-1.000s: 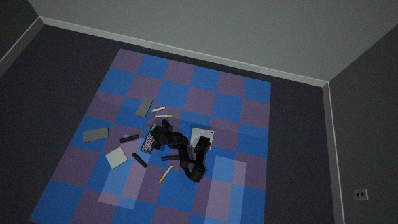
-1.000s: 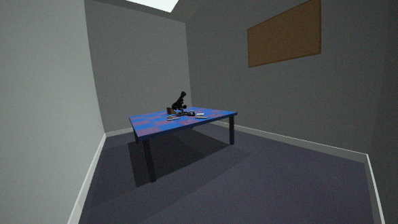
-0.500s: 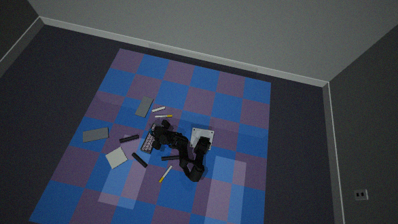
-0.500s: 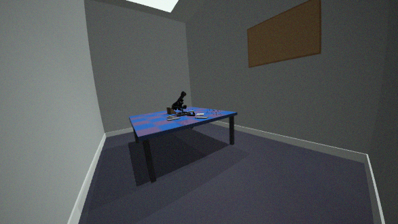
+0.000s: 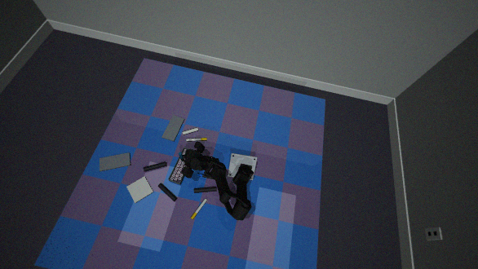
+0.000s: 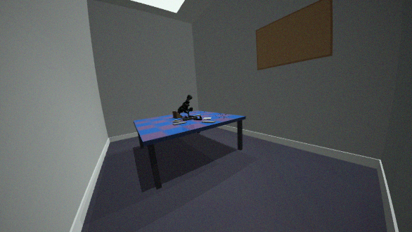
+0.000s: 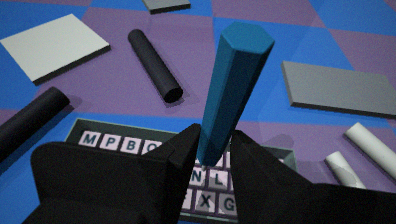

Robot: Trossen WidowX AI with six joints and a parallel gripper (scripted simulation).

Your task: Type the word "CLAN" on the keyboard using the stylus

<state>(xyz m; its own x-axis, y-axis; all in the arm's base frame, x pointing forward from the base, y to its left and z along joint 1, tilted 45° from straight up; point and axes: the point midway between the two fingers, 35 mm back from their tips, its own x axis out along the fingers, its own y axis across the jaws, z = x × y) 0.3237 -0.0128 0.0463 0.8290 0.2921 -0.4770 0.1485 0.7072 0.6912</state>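
Observation:
The blue hexagonal stylus (image 7: pixel 234 82) stands nearly upright, leaning a little, in my gripper (image 7: pixel 215 134), which is shut on it. The keyboard (image 7: pixel 110 143) (image 5: pixel 177 174) lies under the gripper. In the wrist view the stylus's lower tip appears at the upper edges of the N key (image 7: pixel 196 175) and the L key (image 7: pixel 218 179). I cannot tell whether it touches a key. The X key (image 7: pixel 205 200) and G key (image 7: pixel 228 203) show below. The fingers hide much of the keyboard, and I cannot make out the C or A key.
Black cylinders (image 7: pixel 154 65) (image 5: pixel 155 166) (image 5: pixel 167 191) and a white slab (image 7: pixel 56 46) (image 5: pixel 140 189) lie beyond the keyboard. Grey slabs (image 7: pixel 340 89) (image 5: pixel 174 128) (image 5: pixel 115 161) lie farther out. White sticks (image 7: pixel 375 150) (image 5: pixel 190 131) lie off one end. A yellow-ended stick (image 5: pixel 199 208) lies near the arm.

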